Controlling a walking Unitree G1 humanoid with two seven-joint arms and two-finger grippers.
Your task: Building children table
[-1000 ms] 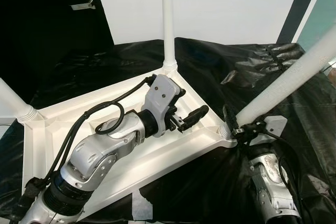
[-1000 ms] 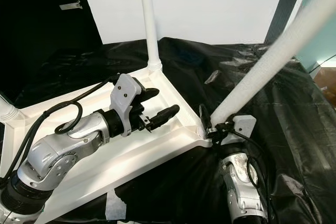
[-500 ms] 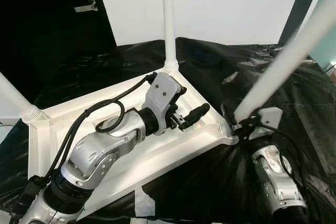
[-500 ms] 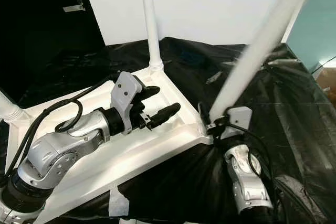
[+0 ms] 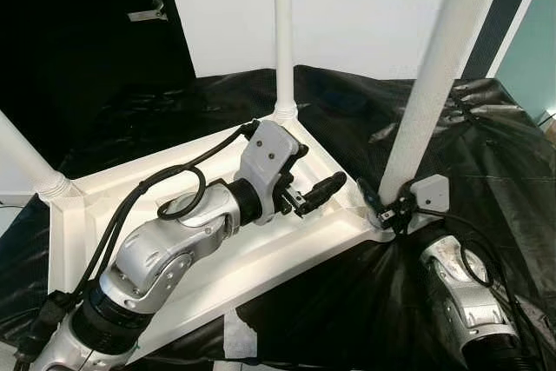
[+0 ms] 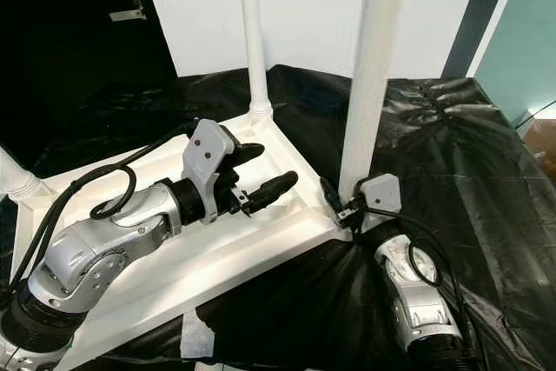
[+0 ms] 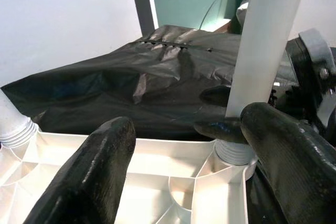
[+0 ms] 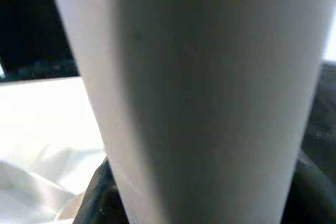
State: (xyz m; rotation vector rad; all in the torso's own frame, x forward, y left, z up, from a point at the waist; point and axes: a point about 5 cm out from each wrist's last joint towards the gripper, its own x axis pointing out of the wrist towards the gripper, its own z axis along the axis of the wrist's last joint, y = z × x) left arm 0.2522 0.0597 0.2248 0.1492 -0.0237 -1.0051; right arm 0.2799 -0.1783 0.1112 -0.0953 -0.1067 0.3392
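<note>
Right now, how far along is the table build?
Done: the tabletop lies upside down on black sheeting, with the far leg and left leg standing in their corners. In hand: the right gripper clamps the near leg at its base, nearly upright in its corner socket; the left gripper hovers open above the tabletop. Left: seating that leg; a fourth corner can't be seen.

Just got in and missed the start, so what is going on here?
The robot is assembling a white children's table, with the tabletop lying upside down on black sheeting. Its right gripper clamps the near-corner leg at its base, upright in the socket. Its left gripper hovers open over the tabletop's underside.
</note>
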